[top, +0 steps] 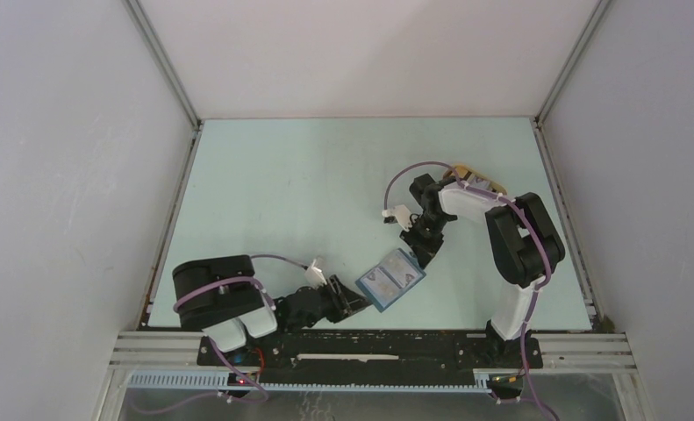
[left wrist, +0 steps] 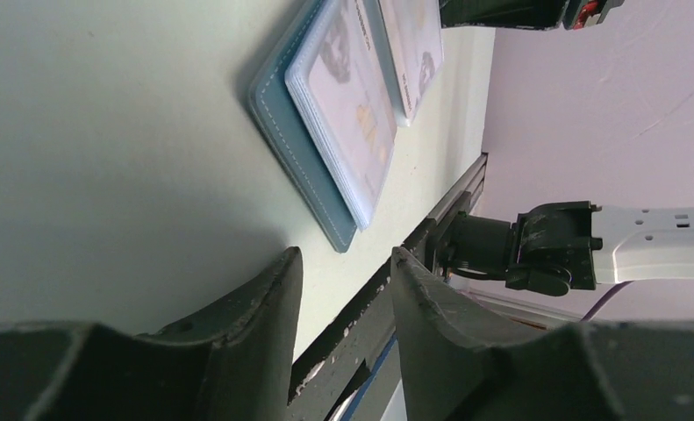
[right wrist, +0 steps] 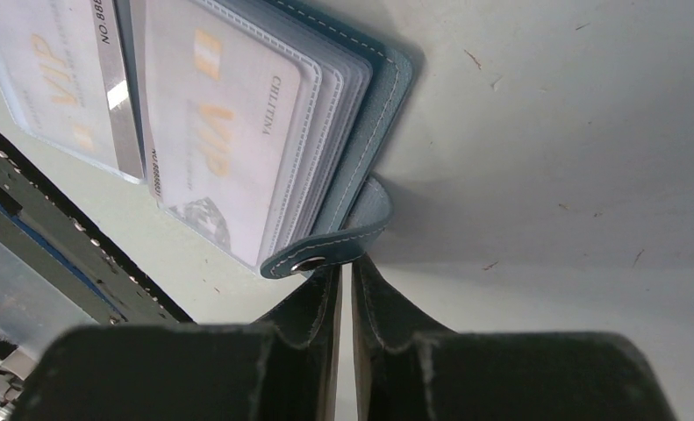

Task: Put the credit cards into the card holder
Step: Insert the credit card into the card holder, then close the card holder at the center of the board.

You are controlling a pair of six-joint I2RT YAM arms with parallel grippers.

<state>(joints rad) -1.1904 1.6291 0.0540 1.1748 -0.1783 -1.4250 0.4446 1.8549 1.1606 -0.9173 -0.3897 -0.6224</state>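
Left claw (left wrist: pixel 343 259) was spread and empty, open wallet (left wrist: pixel 283 132) with cards (left wrist: pixel 352 105) just ahead. Right claw (right wrist: pixel 345 263) was nearly pressed together, tips touching the tab (right wrist: pixel 361 239).

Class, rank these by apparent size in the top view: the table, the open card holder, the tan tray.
1. table
2. card holder
3. tan tray, provisionally: the right arm hides most of it, so its full size cannot be told.

The card holder (right wrist: pixel 387 83) looks stitched matt leatherette, its sleeves (right wrist: pixel 324 132) glossy plastic.
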